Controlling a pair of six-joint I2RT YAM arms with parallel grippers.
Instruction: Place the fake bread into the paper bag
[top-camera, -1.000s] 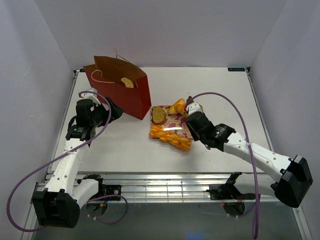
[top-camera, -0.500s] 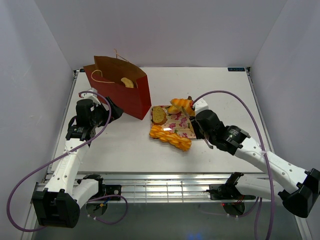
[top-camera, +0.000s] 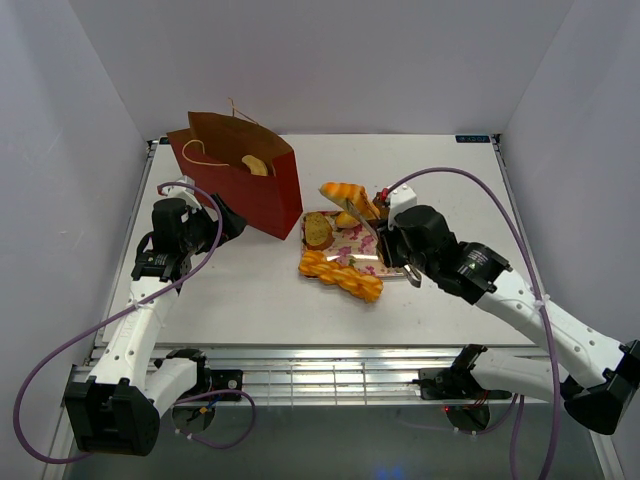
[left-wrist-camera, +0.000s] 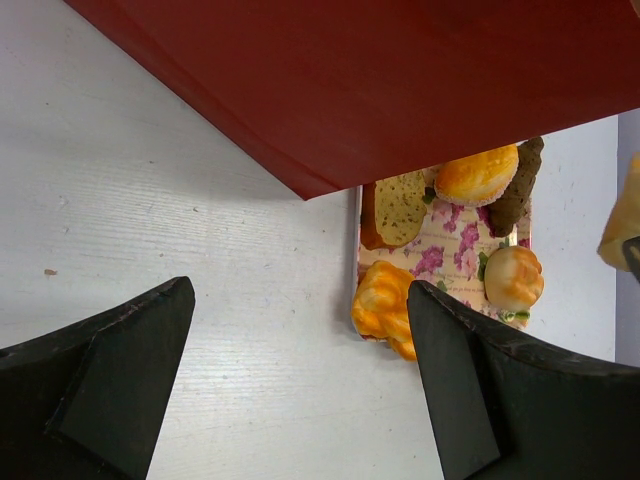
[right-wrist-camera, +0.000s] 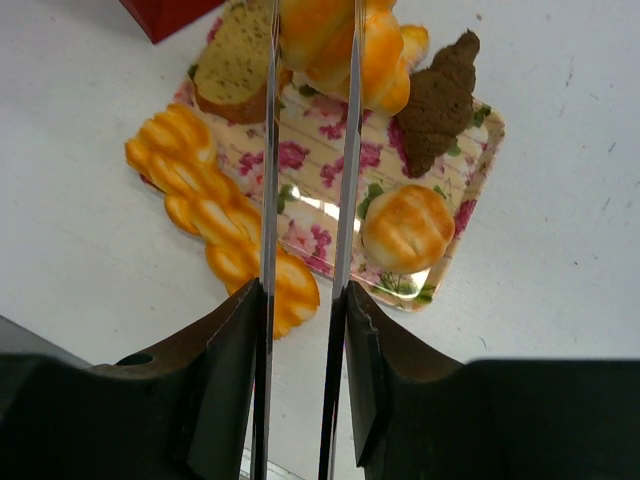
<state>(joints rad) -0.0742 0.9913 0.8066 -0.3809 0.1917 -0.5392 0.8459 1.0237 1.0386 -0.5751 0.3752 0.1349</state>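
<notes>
The right gripper (top-camera: 368, 208) is pinching an orange striped croissant (top-camera: 347, 193), the two thin arms of the metal tongs it holds pressed against the pastry's sides. It holds the croissant in the air over the far end of the floral tray (top-camera: 352, 246). Directly below the gripper on the tray lie a toast slice (right-wrist-camera: 235, 65), a brown croissant (right-wrist-camera: 440, 100) and a round roll (right-wrist-camera: 407, 228). A twisted loaf (right-wrist-camera: 220, 225) hangs over the tray's near-left edge. The paper bag (top-camera: 255, 195) stands upright on the bench (top-camera: 450, 180) to the gripper's left, apart from the held croissant, and a pale pastry (top-camera: 255, 163) shows in its open mouth.

The left gripper (top-camera: 232, 222) is held well above the bench just beside the bag's near red wall (left-wrist-camera: 400, 80), with its fingers (left-wrist-camera: 120, 370) spread wide and nothing between them. The tray is beyond it, past the bag's corner.

A second ago the right gripper was down at the tray's far edge with the croissant level with the other pastries. Since then it has risen and carried the croissant left, toward the bag. The left arm, the bag and the pastries on the tray have not moved.
</notes>
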